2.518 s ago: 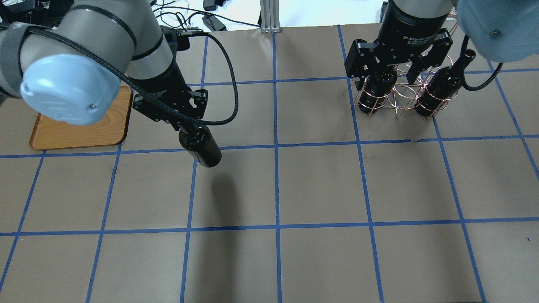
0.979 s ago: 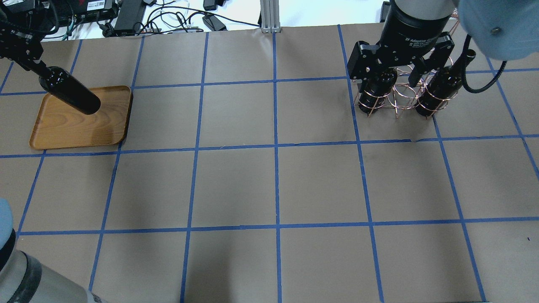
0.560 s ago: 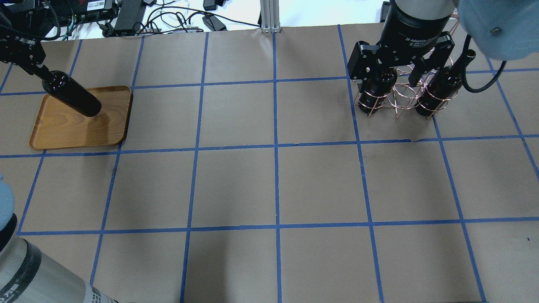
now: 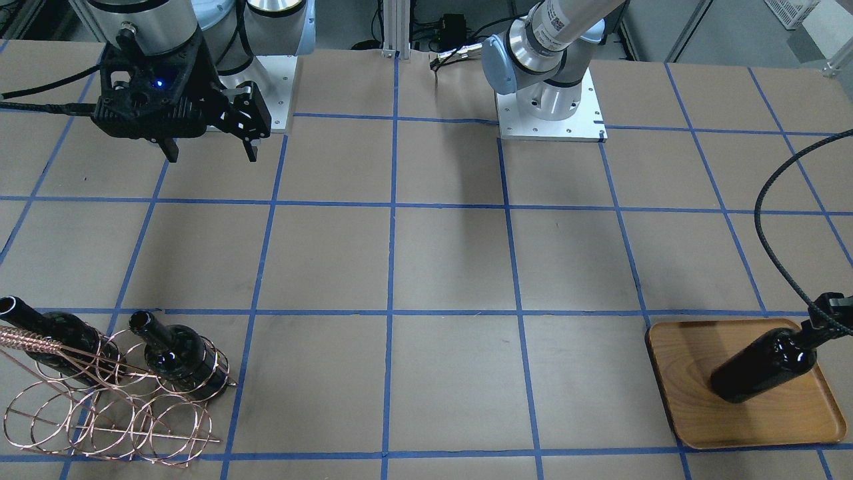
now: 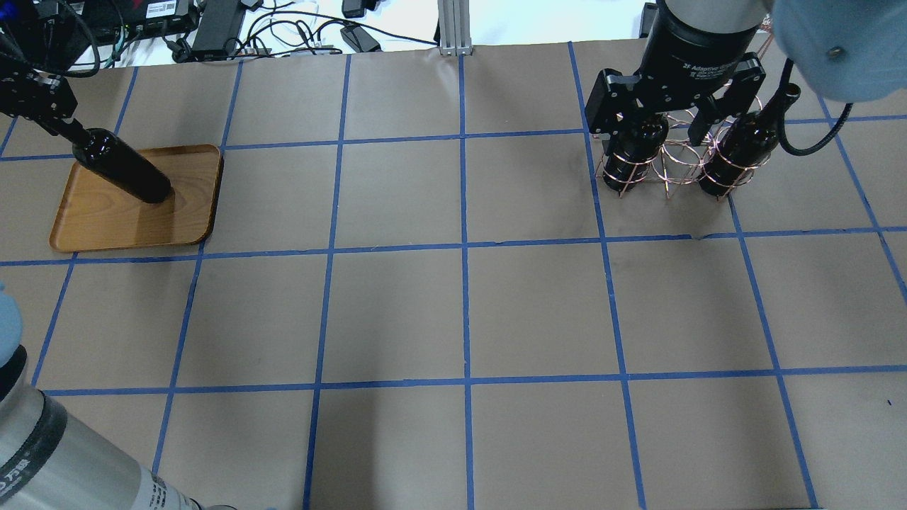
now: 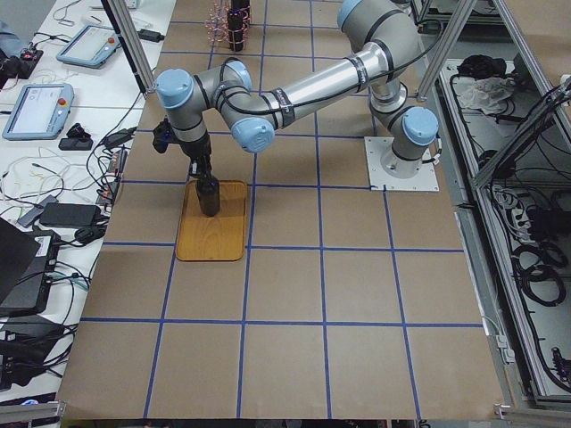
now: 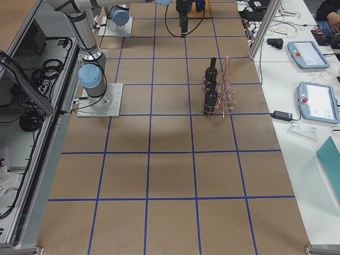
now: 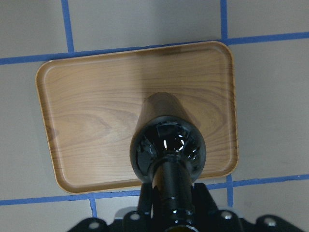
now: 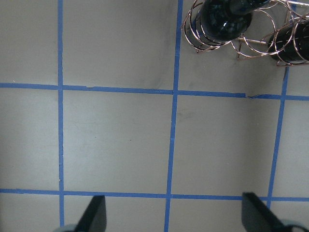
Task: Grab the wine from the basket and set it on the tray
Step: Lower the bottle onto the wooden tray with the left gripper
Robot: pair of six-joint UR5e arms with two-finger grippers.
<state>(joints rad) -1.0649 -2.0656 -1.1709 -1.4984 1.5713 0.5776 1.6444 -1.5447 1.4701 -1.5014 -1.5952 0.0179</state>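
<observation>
While the left gripper [image 8: 172, 205] clamps the bottle [image 5: 124, 170] by its neck, I note the bottle hangs straight below it, long axis upright, with its base inside the rim of the tray [image 5: 191, 212]. I cannot tell contact. The right gripper [image 4: 212, 152], fingers apart, is well away from the tray.

A robotics lab. The table's brown paper cover [image 5: 538, 312] is ruled into squares with blue tape [image 5: 464, 248], and a grey robot arm [image 6: 303, 85] stands bolted to a white base plate [image 6: 379, 178]. Aluminium profile posts [image 5: 450, 25] frame the table. The white side bench [image 7: 303, 175] carries teach pendants [image 7: 317, 102], a power brick [image 7: 280, 115] and, at the far edge, loose cables [image 5: 283, 28] — test-cell clutter.
</observation>
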